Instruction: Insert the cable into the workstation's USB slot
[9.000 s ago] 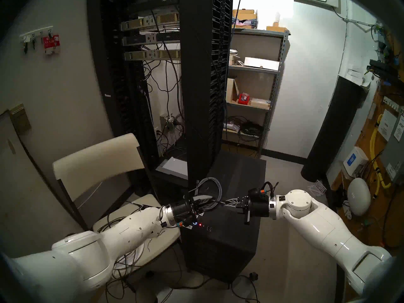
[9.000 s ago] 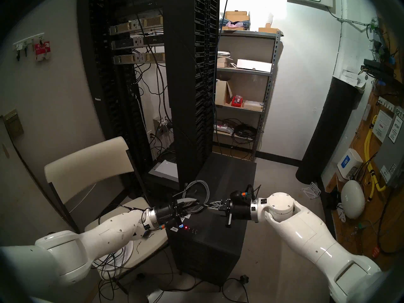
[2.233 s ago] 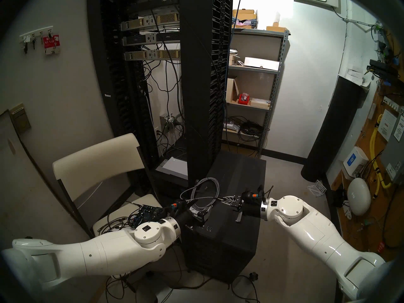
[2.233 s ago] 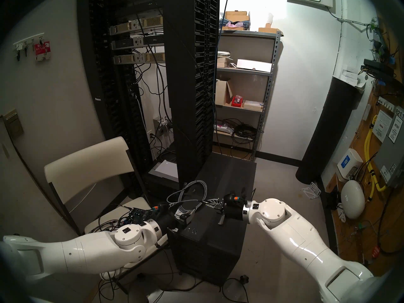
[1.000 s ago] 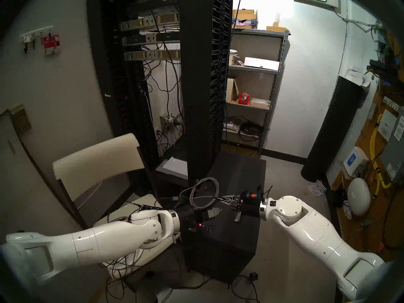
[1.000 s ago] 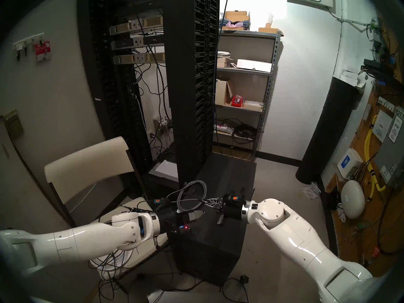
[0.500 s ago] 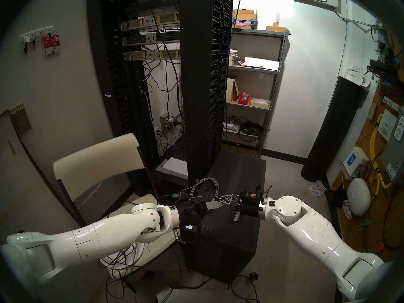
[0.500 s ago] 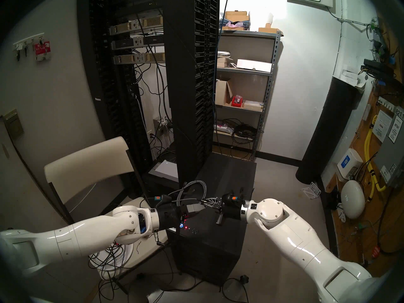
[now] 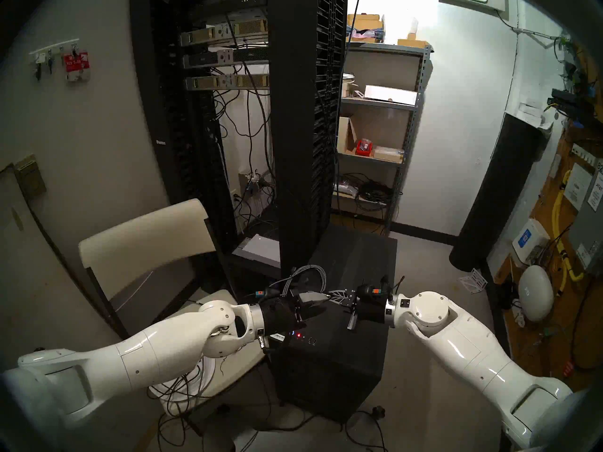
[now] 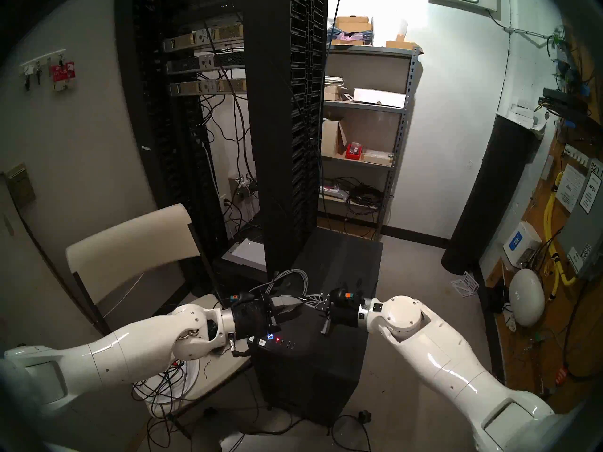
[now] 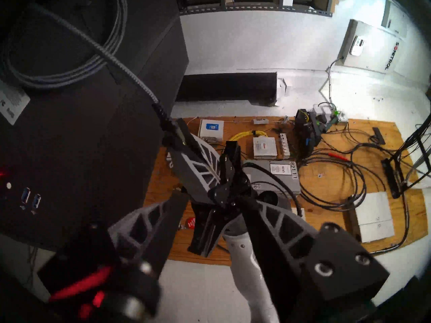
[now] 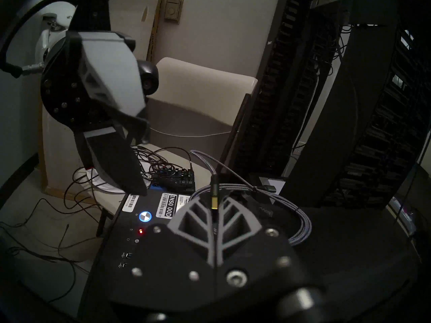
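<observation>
Cable plug pinched in right end effector; left end effector spread, beside.

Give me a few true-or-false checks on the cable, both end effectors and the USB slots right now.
The right end effector is shut on the plug of the cable. True.
The cable's slack lies coiled on top of the workstation. True.
The plug already sits in the workstation. False: both USB slots are empty.
The left end effector grips the cable. False: its fingers stand apart, holding nothing.
</observation>
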